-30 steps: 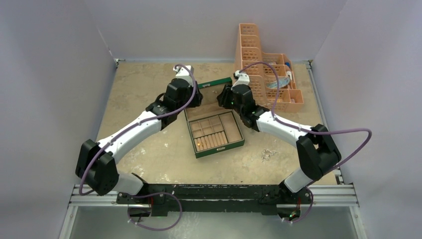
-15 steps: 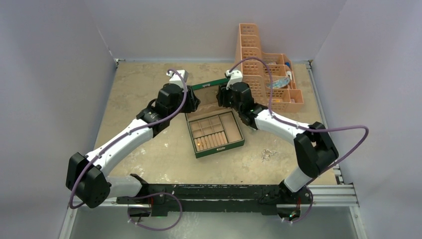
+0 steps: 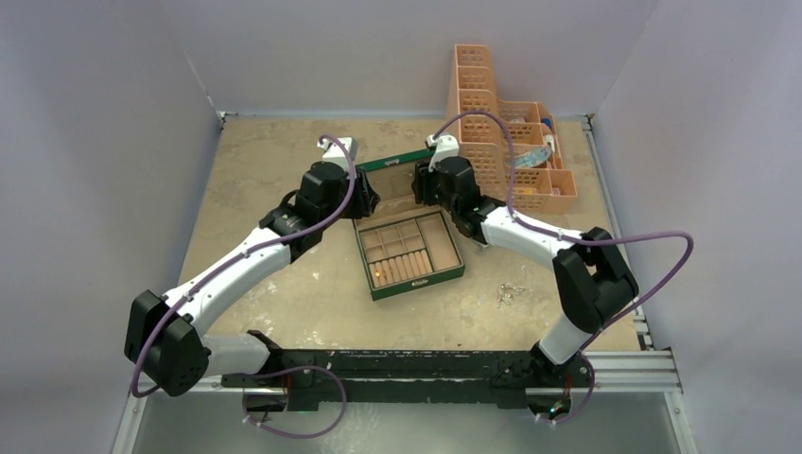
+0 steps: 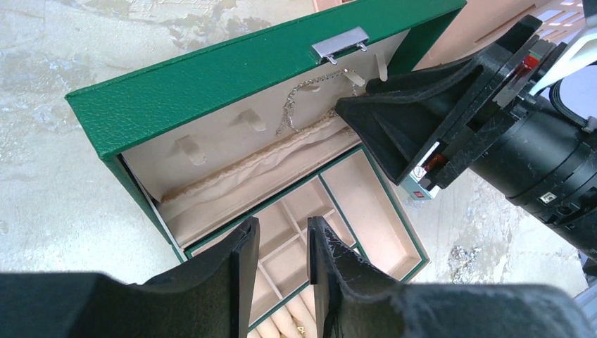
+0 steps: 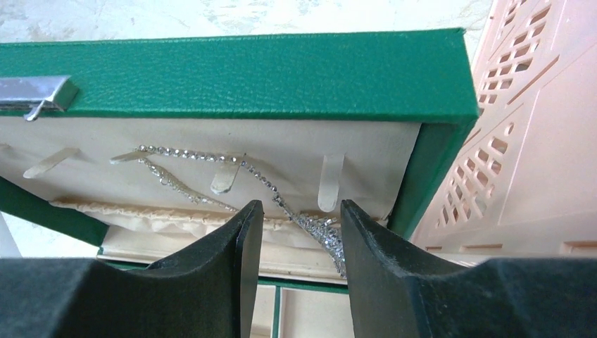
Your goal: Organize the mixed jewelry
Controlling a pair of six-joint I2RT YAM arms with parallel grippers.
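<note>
The green jewelry box [image 3: 412, 253] stands open, its lid [image 3: 397, 161] upright at the back. A silvery chain [image 5: 211, 165] hangs on the hooks inside the lid, and its sparkly end [image 5: 320, 229] dangles between my right fingers without being gripped. My right gripper [image 5: 301, 211] is open right in front of the lid's inner face, near its right end. My left gripper [image 4: 281, 232] is open and empty above the tray compartments. A gold ring [image 4: 299, 325] sits in the ring rolls. A small pile of silvery jewelry [image 3: 511, 293] lies on the table to the right of the box.
An orange plastic basket [image 3: 501, 132] stands at the back right, close behind my right gripper [image 3: 421, 184]. A small pale fitting with a red mark [image 4: 420, 189] shows on the right gripper. The lid's silver clasp [image 4: 340, 44] is on its top edge. Grey walls enclose the table.
The left gripper has drawn back slightly from the upright lid, and the right gripper has hardly moved. The box and the loose pile have not moved.
</note>
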